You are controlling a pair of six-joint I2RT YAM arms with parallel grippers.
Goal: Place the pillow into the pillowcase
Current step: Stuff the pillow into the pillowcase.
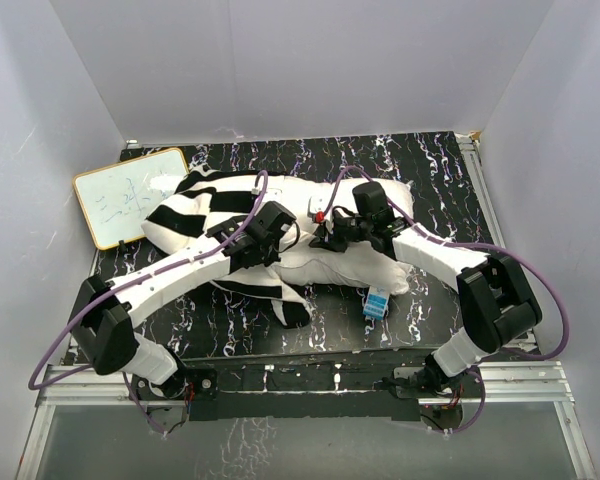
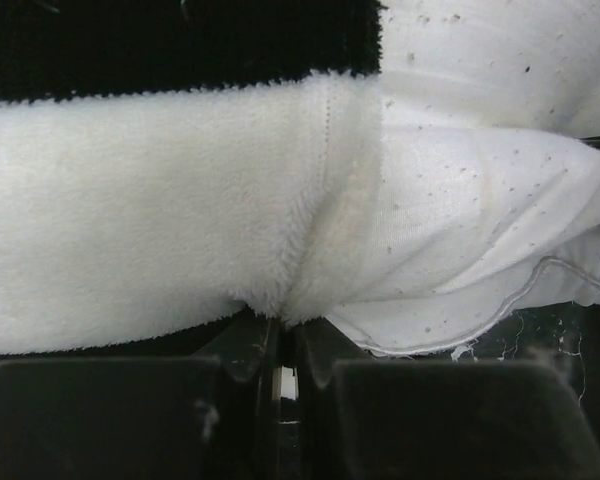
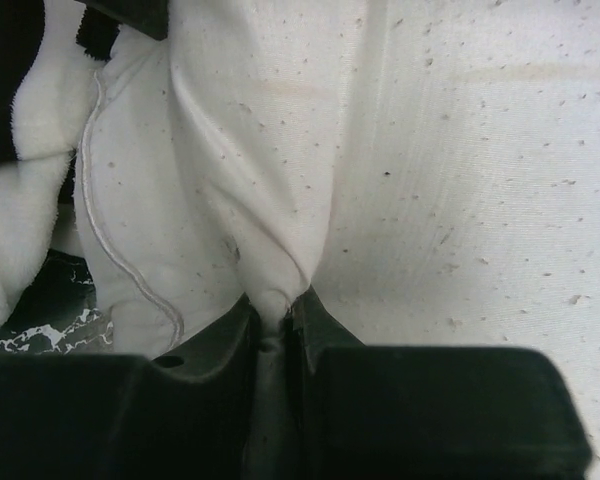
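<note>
The plain white pillow (image 1: pixel 332 265) lies across the middle of the table, its left part inside the black-and-white striped pillowcase (image 1: pixel 180 215). My left gripper (image 1: pixel 288 236) sits at the pillowcase's mouth. In the left wrist view my left gripper (image 2: pixel 282 322) is shut on the fluffy hem of the pillowcase (image 2: pixel 150 250), and the pillow (image 2: pixel 480 200) shows just to the right. My right gripper (image 1: pixel 323 238) is close beside it. In the right wrist view my right gripper (image 3: pixel 282 300) is shut on a pinched fold of the pillow (image 3: pixel 460 180), with the pillowcase (image 3: pixel 20 200) at the left edge.
A small whiteboard (image 1: pixel 130 197) lies at the table's back left. A small blue-and-white object (image 1: pixel 377 303) rests on the black marbled table (image 1: pixel 420 160) just in front of the pillow. White walls close in the back and both sides.
</note>
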